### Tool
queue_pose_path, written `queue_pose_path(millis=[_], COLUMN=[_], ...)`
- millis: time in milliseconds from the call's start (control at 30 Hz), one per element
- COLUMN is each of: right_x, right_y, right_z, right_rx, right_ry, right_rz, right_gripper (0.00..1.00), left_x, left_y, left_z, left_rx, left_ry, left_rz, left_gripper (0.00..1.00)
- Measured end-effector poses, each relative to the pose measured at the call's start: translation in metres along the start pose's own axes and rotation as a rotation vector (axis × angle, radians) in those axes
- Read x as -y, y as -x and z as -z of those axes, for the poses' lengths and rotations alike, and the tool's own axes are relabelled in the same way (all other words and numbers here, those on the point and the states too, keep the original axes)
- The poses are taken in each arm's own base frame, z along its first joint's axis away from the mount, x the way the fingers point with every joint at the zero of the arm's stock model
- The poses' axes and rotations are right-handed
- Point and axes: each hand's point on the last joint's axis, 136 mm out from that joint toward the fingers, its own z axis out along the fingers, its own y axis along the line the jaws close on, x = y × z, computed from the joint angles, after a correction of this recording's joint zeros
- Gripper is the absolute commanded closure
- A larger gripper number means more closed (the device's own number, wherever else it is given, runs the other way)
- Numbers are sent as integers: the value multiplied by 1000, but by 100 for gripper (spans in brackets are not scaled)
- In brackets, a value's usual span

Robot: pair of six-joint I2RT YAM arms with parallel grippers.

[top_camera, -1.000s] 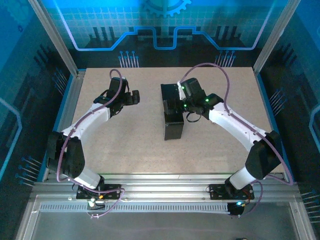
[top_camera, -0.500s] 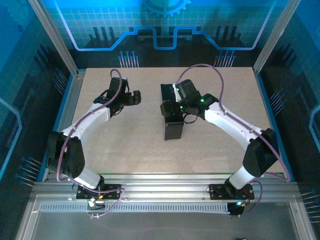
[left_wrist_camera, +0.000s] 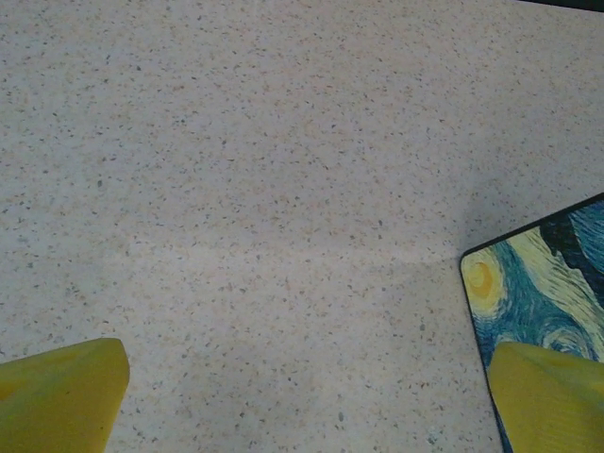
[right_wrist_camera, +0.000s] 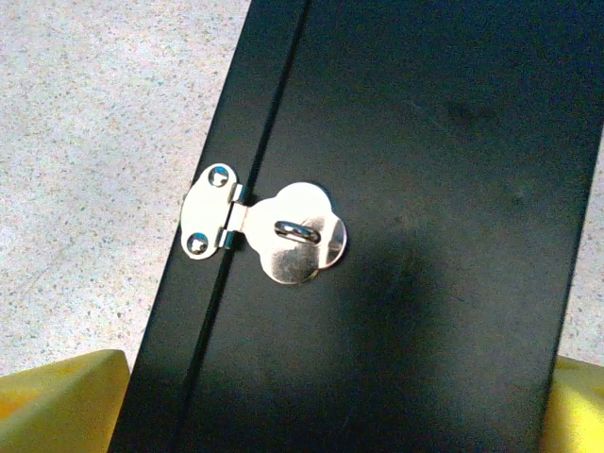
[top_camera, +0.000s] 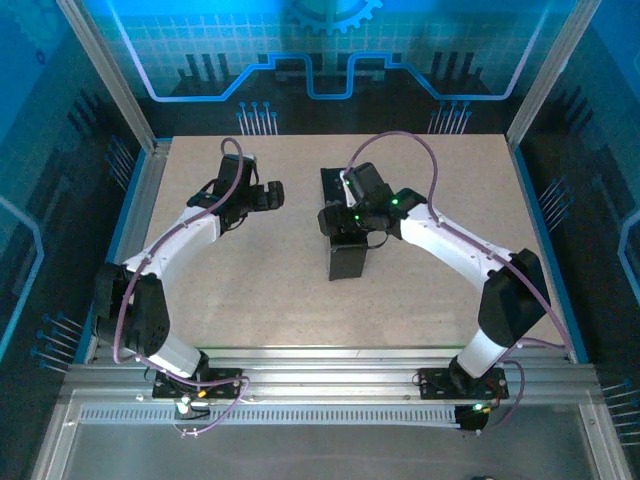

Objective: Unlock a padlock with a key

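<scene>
At the left of the top view: left gripper (top_camera: 268, 196), jaws spread wide, holding nothing, hanging over the bare speckled beige tabletop (top_camera: 230, 270). From its wrist camera: two yellow fingertips (left_wrist_camera: 57, 396) in the bottom corners, well apart. Just beside the right one, a corner of the blue-and-yellow swirling painted lid (left_wrist_camera: 538, 274). So, for this arm: box off to the right, near, not touched.

Further right, mid-table: long black rectangular box (top_camera: 348, 255), long axis running far to near, slightly tilted. Directly over its far half: right gripper (top_camera: 335, 220), jaws likewise wide and, as far as can be seen, clamped on nothing. From its wrist camera: black box wall filling most of the view, yellow fingertips (right_wrist_camera: 57, 406) flanking it at the bottom corners. Ahead of them, a little left of centre, a small shiny silver hasp (right_wrist_camera: 264, 231) hinged across the seam, its staple loop (right_wrist_camera: 297, 229) poking through the leaf with nothing hung in it.

No telling where the yellowish-brass padlock or the thin silvery key lies. Judging by this, right arm plainly the nearer to the hasp, left arm standing aside. Probably calls for finding lock and key before any turning.
</scene>
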Motion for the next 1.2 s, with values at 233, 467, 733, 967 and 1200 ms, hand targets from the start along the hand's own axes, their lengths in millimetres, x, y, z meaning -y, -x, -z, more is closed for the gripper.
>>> queue_pose_path(millis=[233,467,733,967,1200], right_x=[12,30,36,40,50], right_y=[6,14,16,15,13], right_z=[1,-3,-11,-15,-15], right_rx=[73,153,173,153,126], right_ry=[135,356,507,543,575], right_rz=[-116,-312,-422,-428,-406], right_gripper=[9,7,8,3,0], left_x=[16,54,76,90,109], left_y=[-11,-27,-47,-30,-5], left_z=[-6,-29,-62,-69,-77], left_rx=[-49,-125,-212,-197,-167], left_ry=[-65,-141,-187,-213,-235], left_rz=[-23,-68,-38,-27,-61], left_gripper=[1,1,1,1,1])
